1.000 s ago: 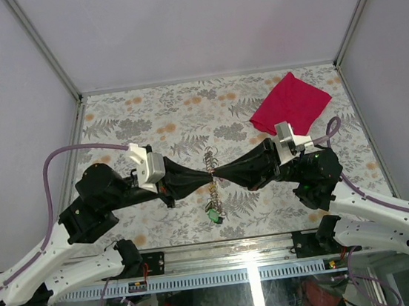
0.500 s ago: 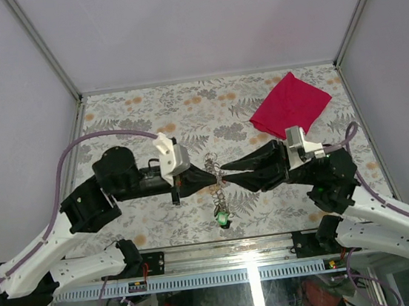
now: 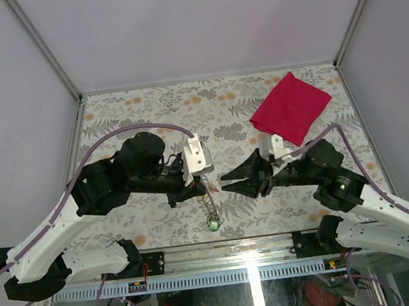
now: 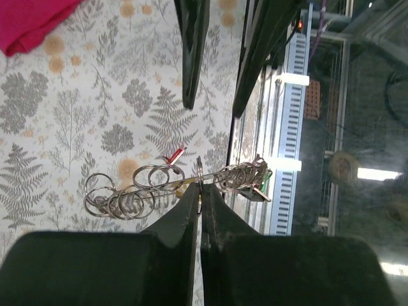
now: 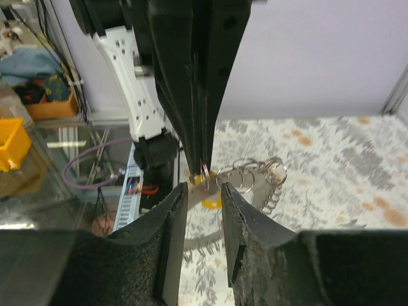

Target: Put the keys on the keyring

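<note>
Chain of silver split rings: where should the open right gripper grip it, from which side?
Probably the ring next to where the shut left gripper pinches the chain of silver split rings, with the right gripper coming straight in opposite, pads on the ring's flat faces. That ring is held up; the rest hangs loose.

Two arms, a left arm [image 3: 70,214] and a right arm [image 3: 379,210], each with one claw: left claw [image 4: 201,203], right claw [image 3: 227,181]. One desk [image 3: 148,115]. One red cloth [image 3: 290,103]. One chain of rings [image 4: 127,194], too overlapped to count. Two keys: a red key [image 4: 175,155] and a yellow key [image 5: 211,203]. One green tag [image 4: 262,182].
</note>
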`<state>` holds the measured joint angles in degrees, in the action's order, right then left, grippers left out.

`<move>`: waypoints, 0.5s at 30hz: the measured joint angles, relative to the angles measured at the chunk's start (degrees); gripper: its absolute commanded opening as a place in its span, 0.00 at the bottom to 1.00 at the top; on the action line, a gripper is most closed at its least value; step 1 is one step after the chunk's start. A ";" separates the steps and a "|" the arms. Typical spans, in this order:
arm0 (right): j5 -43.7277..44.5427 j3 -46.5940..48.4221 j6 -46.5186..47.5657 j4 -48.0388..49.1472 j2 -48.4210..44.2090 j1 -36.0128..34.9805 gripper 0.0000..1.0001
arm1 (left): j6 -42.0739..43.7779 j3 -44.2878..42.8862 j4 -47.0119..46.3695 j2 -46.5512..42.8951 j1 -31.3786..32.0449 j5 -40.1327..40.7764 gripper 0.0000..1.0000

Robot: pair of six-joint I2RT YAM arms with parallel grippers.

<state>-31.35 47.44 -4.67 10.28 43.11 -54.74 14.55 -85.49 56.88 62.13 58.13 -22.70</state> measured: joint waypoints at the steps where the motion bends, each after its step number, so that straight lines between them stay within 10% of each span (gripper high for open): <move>1: -0.26 -0.63 0.02 0.07 0.76 0.00 0.34 | 0.39 -0.72 1.42 0.63 0.00 0.24 0.00; 15: -6.95 -2.82 -1.42 7.72 10.75 0.00 0.34 | 2.45 -2.95 9.29 2.95 0.02 2.60 0.00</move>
<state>-38.30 44.62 -6.09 18.00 53.87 -54.74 16.99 -88.44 66.17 65.08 58.15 -20.10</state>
